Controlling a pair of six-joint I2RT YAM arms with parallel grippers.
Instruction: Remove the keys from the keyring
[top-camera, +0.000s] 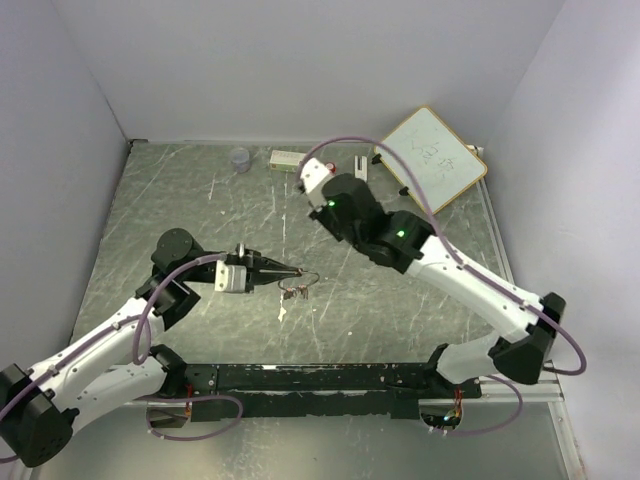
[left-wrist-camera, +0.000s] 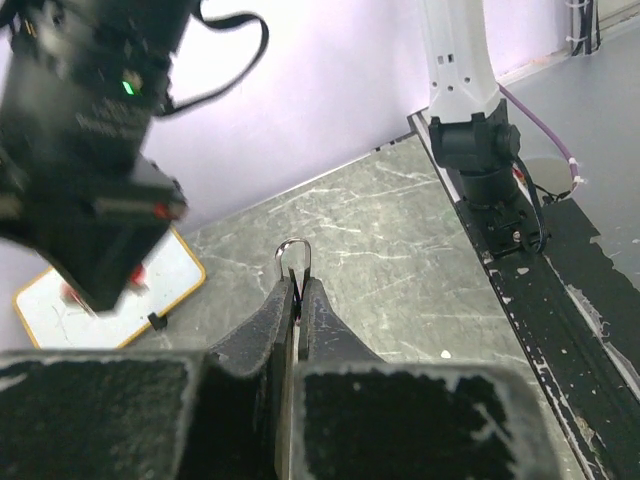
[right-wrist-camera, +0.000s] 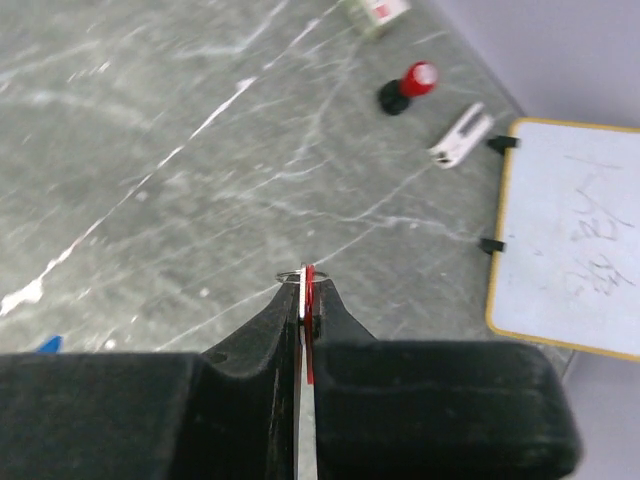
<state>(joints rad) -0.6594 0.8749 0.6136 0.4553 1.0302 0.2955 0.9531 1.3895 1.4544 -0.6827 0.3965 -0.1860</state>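
Spanning the top view, the grey tabletop (top-camera: 200, 210) carries a whiteboard (top-camera: 432, 158) at 1 o'clock. The right arm (top-camera: 470, 275) reaches in from 4 o'clock and hides its own end effector in that view.

The left end effector (top-camera: 290, 270) sits near the centre, fingers pressed together on the keyring (left-wrist-camera: 293, 252). The ring's wire loop pokes out past the tips, and small copper-brown pieces (top-camera: 293, 290) sit just at its 6 o'clock.

The right end effector (right-wrist-camera: 305, 285) hangs above the tabletop, clamped on the red key (right-wrist-camera: 309, 300), with a thin wire loop at its tip.

A blue sliver (right-wrist-camera: 48, 345) lies at 8 o'clock of the right wrist view; too little shows to tell what it is.
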